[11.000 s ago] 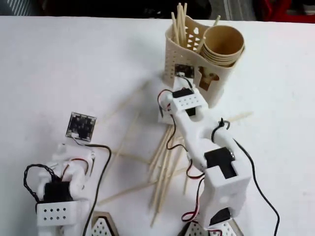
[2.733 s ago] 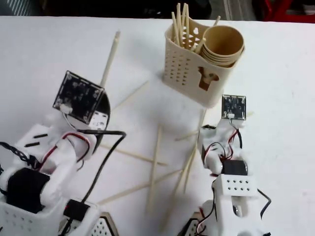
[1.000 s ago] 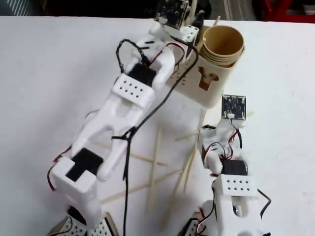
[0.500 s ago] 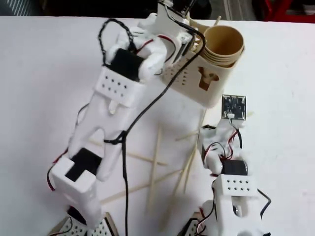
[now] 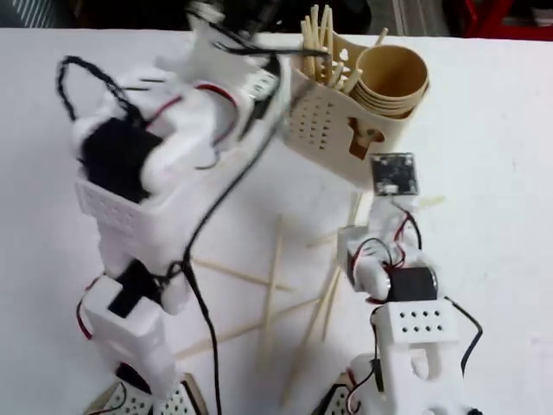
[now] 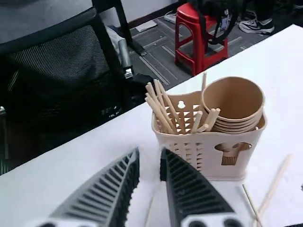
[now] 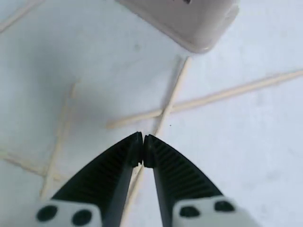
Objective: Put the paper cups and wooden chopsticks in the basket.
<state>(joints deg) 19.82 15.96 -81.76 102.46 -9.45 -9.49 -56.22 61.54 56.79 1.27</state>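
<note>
The left hand (image 6: 150, 161) is held high above the white surface (image 5: 492, 130), just beside the cream perforated plastic basket (image 5: 346, 143). Its dark ribbed fingers are parted by a narrow gap and nothing is gripped between them, so it is judged to be free for another pick.

Between the two arms, several loose chopsticks (image 5: 272, 281) are left lying flat and crossed over one another on the surface, in front of the basket and apart from it. These are taken to be the part of the task not yet done.

In the basket, a bundle of pale wooden chopsticks (image 5: 318, 39) is stood on end in one compartment and propped against the wall, which keeps it from toppling. The tan paper cups (image 5: 393, 73) are nested in a single stack in the compartment beside it, so that little room is taken.

The right hand (image 7: 142, 143) is held low over one loose chopstick just in front of the basket's corner. Its fingertips are closed to a hairline and nothing is seen clamped in them. It is judged that they must be opened before that stick can be taken.
</note>
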